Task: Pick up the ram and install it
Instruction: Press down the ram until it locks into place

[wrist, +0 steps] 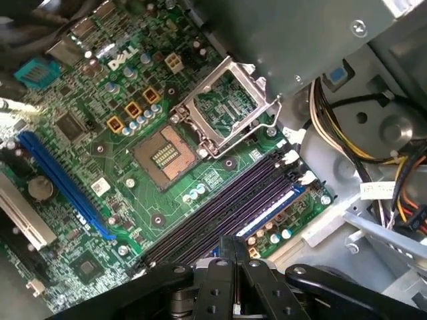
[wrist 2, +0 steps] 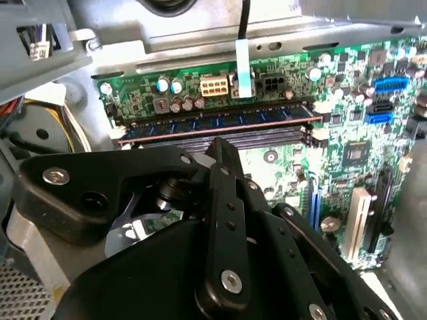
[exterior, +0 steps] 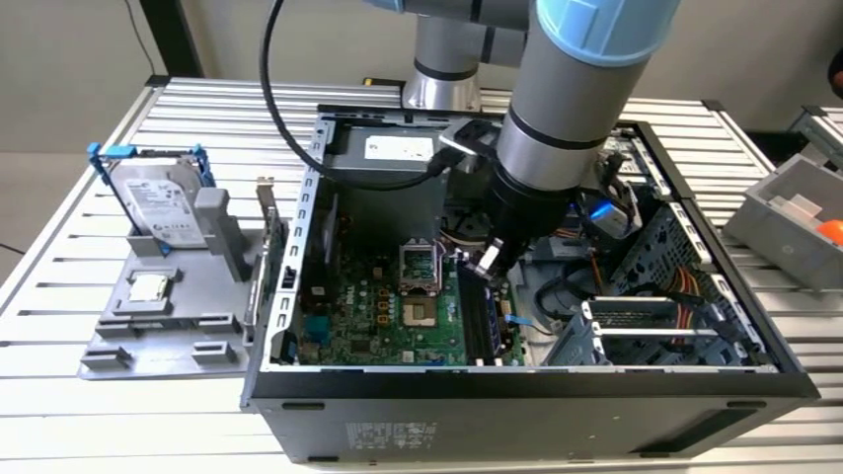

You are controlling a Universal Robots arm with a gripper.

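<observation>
The ram [wrist 2: 213,124] sits in its slot across the second wrist view's upper middle, our closed gripper [wrist 2: 223,157] just beside it, so we judge pressing straight down best.

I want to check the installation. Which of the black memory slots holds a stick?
The outermost slot, nearest the motherboard's edge: the dark ram stick with blue labels stands in it; the others are empty.

A hard drive [exterior: 161,204] and processor chip [exterior: 145,287] sit beside the computer case [exterior: 527,415].

Ram [wrist 2: 213,124] seated upright in motherboard slot
</observation>
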